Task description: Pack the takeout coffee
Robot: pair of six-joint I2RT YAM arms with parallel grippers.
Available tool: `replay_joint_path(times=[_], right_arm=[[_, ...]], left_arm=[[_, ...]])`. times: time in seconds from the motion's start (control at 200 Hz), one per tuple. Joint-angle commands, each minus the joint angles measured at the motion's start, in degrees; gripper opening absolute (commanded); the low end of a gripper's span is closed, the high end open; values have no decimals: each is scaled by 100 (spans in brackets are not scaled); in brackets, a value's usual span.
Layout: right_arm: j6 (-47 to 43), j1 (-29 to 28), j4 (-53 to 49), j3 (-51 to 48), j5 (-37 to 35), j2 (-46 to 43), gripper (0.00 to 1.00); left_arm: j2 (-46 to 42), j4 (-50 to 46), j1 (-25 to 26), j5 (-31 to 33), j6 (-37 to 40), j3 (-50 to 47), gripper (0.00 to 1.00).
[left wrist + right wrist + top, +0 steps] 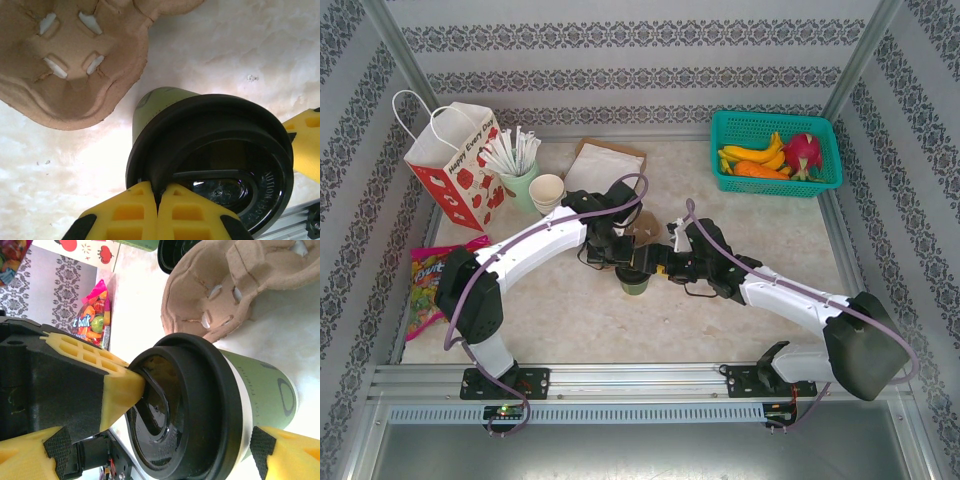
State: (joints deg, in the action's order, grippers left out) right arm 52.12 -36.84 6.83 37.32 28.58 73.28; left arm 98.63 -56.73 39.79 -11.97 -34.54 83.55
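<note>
The takeout coffee (635, 285) is a small green cup with a black lid (215, 150), standing mid-table. My left gripper (159, 192) is above it, its yellow fingers shut together on the lid's raised rim. In the right wrist view that same yellow finger (120, 385) presses into the lid (200, 410). My right gripper (157, 447) is open wide, one fingertip (50, 447) on the lid side and the other (267, 447) toward the cup's base; neither touches the green wall (265, 395). In the top view the right gripper (655, 268) sits just right of the cup.
A brown pulp cup carrier (65, 60) lies right behind the cup. At back left stand a red-and-white paper bag (455, 165), a cup of straws (520, 180) and stacked cups (547, 192). A teal fruit basket (820, 180) is back right; a candy bag (430, 285) lies left.
</note>
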Motion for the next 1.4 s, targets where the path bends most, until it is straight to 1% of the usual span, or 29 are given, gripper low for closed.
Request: replay_joint_path(times=[0.0,0.08,0.15,0.22,0.455,0.505,0.644,0.804,0.984,1.044,1.164,1.394], right_arm=[[-44,200,-89,-119,50,-338,93],[-51,430,-265,-276,99,-481,90],[-27,605,-319,-436,142,-572,78],[-88,702,-400,-490,203,-604,71],[-250,680,-409,-356,585,-332,43],[-271,656,-410,-303,620,-257,40],[-326,581,-428,-152,685,-58,36],[-231,488,-272,-45,746,80,36],[-282,414,-341,47,728,284,35],[-192,401,-174,15,838,329,36],[-162,397,-49,-1,817,238,39],[-208,422,-109,-90,693,12,39]], left_arm=[[297,109,89,-69,-13,-393,0],[289,118,90,-22,-12,-429,0],[271,101,91,32,0,-427,0],[271,96,90,41,8,-418,0],[319,95,90,-3,26,-392,0],[327,101,90,1,26,-379,0],[341,101,91,-16,38,-361,0],[363,101,91,-42,36,-366,0],[394,103,91,-84,53,-324,0],[411,92,95,-93,62,-296,0],[411,68,97,-108,71,-256,0],[446,12,99,-87,62,-147,0]])
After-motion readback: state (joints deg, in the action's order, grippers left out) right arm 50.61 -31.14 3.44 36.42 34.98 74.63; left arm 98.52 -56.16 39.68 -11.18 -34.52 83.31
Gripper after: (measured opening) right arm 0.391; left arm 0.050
